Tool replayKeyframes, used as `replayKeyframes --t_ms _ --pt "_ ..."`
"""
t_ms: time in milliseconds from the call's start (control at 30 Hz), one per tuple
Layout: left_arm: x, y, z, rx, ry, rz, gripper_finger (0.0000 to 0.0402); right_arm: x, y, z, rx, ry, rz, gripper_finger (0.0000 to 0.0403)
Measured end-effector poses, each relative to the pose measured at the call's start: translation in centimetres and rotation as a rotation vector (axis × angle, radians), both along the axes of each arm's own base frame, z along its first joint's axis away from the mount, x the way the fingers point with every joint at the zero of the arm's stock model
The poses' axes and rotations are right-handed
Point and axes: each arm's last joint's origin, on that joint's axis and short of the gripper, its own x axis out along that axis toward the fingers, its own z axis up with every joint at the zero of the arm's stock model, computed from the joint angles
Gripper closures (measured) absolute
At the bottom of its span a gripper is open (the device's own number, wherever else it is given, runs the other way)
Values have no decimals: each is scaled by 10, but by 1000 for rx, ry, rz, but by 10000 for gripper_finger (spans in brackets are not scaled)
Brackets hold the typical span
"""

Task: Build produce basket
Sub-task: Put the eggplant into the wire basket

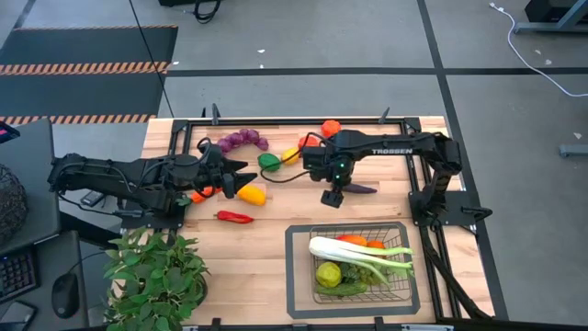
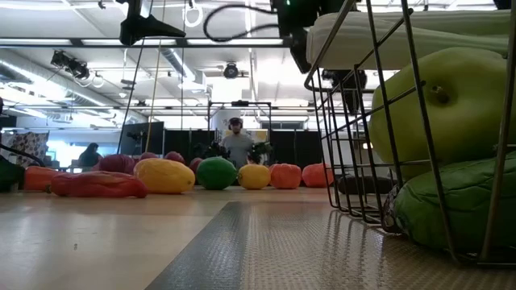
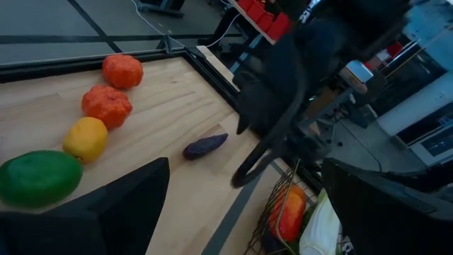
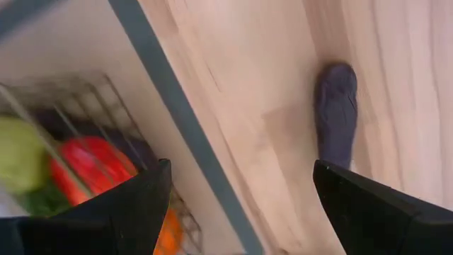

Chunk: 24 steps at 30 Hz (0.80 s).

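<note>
Partly filled, the basket point(image 1: 296, 273) near the table's front edge holds a leek point(image 1: 360, 253) and several other produce pieces, while beyond it the right gripper point(image 1: 333, 196) and left gripper point(image 1: 241, 178) hover open-jawed and empty over the eggplant point(image 1: 360, 188), grapes point(image 1: 241, 141) and peppers remaining outside.

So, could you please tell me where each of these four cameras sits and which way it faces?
High view: above the table, looking down at an angle; both arms, left gripper, right gripper.
Low view: at tabletop height, level across to the room; basket close on the right, arms overhead.
Left wrist view: on the left arm, looking across at the right arm; own fingers below.
Right wrist view: on the right arm, looking down at the table; own fingers below.
Shared: both wrist views and the high view show the eggplant.
</note>
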Motion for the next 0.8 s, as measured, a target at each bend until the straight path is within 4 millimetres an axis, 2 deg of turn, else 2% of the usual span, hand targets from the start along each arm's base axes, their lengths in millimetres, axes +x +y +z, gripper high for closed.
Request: replayKeyframes --t_ms 100,267,433,533,633,800 --pt "0 0 0 -1 0 0 26 -6 -4 -12 -21 44 94 56" --pt "-1 0 -2 0 20 0 26 -18 -5 -46 -99 151 243 56" --pt "-1 0 -4 -29 34 10 26 -40 -9 -86 -105 277 247 56" --pt "-1 0 -5 -50 32 17 26 -52 -13 -103 -113 330 241 56" --pt "-1 0 -5 -68 26 22 26 -59 -18 -111 -112 359 224 56" --pt "-1 0 -5 -84 21 27 26 -56 -27 -115 -139 284 189 56"
